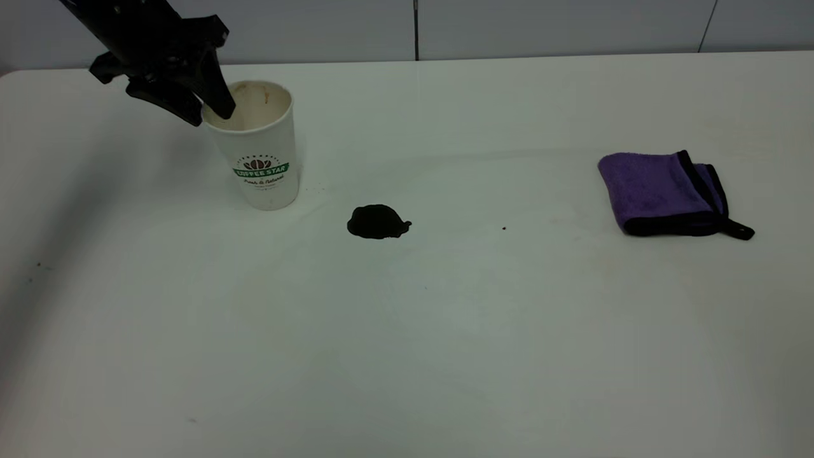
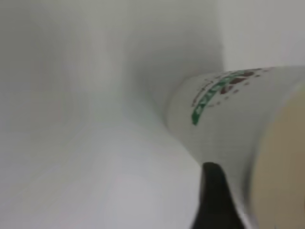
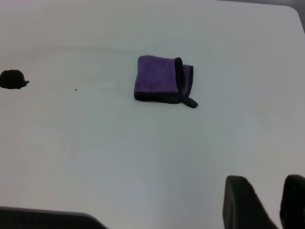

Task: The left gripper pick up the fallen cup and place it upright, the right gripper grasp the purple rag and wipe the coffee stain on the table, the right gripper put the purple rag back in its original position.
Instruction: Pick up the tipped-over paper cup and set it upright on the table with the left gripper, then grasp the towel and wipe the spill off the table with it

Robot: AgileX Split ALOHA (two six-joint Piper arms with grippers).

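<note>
Over at the desk's [image 1: 445,356] far left, your left gripper [image 1: 213,111] has its fingers open at the upright cup's [image 1: 261,152] rim, while the rag [image 1: 661,191] waits untouched.

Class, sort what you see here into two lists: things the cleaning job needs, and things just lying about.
Needed: left tool, cup, coffee stain, purple rag, right tool, table.
Lying about: tiny dark speck; wall behind.
</note>
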